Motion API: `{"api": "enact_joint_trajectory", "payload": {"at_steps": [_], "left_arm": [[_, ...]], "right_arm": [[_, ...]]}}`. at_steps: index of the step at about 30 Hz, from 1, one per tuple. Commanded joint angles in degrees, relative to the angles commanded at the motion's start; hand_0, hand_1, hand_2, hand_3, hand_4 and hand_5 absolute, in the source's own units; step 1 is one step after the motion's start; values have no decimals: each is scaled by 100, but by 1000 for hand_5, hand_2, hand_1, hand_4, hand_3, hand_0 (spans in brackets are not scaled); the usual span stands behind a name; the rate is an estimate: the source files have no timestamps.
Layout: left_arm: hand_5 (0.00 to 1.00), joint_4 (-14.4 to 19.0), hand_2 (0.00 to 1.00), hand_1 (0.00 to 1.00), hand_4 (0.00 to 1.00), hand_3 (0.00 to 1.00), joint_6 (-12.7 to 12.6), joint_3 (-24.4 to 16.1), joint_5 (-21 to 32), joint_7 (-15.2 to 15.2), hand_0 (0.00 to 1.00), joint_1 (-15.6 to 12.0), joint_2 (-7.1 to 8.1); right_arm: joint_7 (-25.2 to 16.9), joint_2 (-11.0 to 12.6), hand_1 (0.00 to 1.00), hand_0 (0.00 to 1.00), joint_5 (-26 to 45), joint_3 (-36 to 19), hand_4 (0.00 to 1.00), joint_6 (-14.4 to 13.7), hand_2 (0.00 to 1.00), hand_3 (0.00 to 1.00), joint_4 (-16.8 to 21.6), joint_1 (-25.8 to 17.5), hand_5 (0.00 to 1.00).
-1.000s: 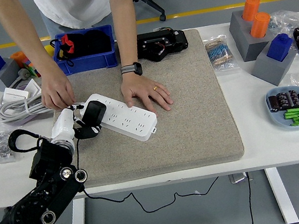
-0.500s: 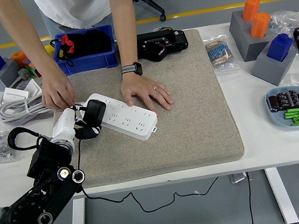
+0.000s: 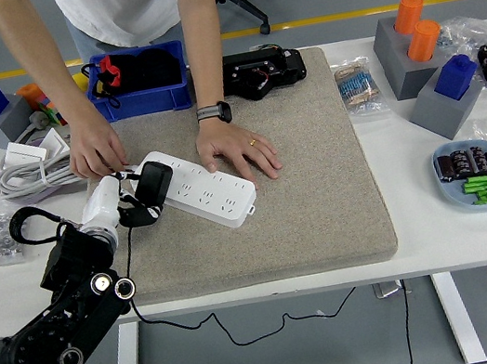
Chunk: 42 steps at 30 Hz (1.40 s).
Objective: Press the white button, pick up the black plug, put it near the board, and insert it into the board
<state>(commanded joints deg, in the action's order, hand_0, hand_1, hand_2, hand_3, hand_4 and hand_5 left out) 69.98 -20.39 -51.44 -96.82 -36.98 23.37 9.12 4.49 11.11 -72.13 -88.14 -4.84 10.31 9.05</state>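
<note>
Where the tabletop [image 3: 334,265] meets the viewer at its near edge, a black left arm rising from the lower left corner, ending in a pale left hand [image 3: 114,208] just left of the white power strip [image 3: 196,188]. Fingers of that hand curled around the black plug [image 3: 152,185], gripping it over the strip's left end. Plug touching or almost touching the strip there; whether its prongs have entered a socket cannot be told. Long axis of the strip running from upper left to lower right across the grey mat [image 3: 309,180], so the plug sits at the end nearest the hand. Right arm not visible. Just beyond the strip's left end, a person's hand [image 3: 94,154] pinching near the plug, seemingly at the strip's cord. Right of the strip's middle, the person's other hand [image 3: 236,150] pressed flat on the mat, touching the strip's far edge. Farther back, a blue bin [image 3: 142,101].
</note>
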Motion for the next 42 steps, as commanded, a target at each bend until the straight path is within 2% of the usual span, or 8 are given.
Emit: {"api": "enact_joint_trajectory", "payload": {"at_steps": [5,6,11,12,26,33,42], "left_arm": [[77,-18,641,731,805,775,18,-14,8,0,607,-18,38],[81,-27,599,704,805,766,14,-14,11,0,588,-24,51],[81,-25,599,704,805,766,-5,-54,-3,0,588,-66,107],[77,-22,573,674,801,750,-3,-63,-4,0,568,-74,115],[61,47,569,654,789,737,58,-86,-21,0,546,-140,242],[58,134,563,648,789,728,78,8,7,0,544,-156,335],[49,254,553,643,785,721,94,110,11,0,544,-143,374]], "right_arm": [[-7,0,591,622,-1,-9,642,-1,583,578,0,1,369],[-10,1,591,621,1,-7,642,-2,582,578,0,1,372],[-18,-3,591,621,-4,-15,642,-7,582,578,0,-2,372],[-18,-4,591,622,-5,-17,642,-6,581,578,0,-3,370],[-24,-5,590,621,-17,-35,642,-9,582,578,0,-5,371],[-30,-2,590,621,-20,-43,643,-11,583,578,0,-1,369],[-32,-1,590,622,-20,-44,643,-13,581,578,0,-5,370]]}}
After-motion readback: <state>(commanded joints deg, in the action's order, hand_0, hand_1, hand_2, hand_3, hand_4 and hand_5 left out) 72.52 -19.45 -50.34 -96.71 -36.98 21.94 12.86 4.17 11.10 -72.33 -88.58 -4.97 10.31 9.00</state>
